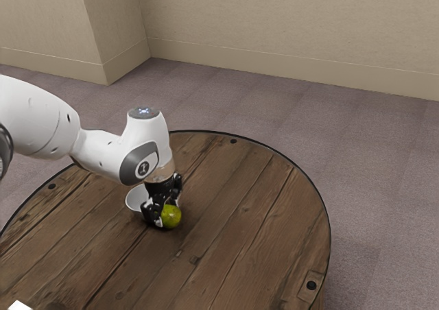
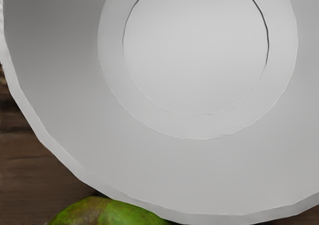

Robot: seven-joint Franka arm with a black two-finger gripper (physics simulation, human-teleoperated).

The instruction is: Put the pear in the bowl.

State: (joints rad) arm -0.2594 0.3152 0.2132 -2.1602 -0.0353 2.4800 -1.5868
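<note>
My gripper point(image 1: 167, 210) is low over the table, right at the pear point(image 1: 171, 217), and partly covers it. Whether it holds the pear cannot be made out. The pear is green with brownish patches. Behind the gripper, toward the exterior view's left, the white bowl point(image 1: 135, 201) stands upright, partly hidden by the hand. In the wrist view the bowl point(image 2: 194, 170) lies under the camera with a bare inside, and the top of the pear point(image 2: 107, 213) appears just outside its rim at the lower edge.
The round wooden table point(image 1: 254, 221) has a dark rim and bolts near its edge. A small white object point(image 1: 20, 306) is at the exterior view's lower left corner. Beyond the table are carpet and beige walls.
</note>
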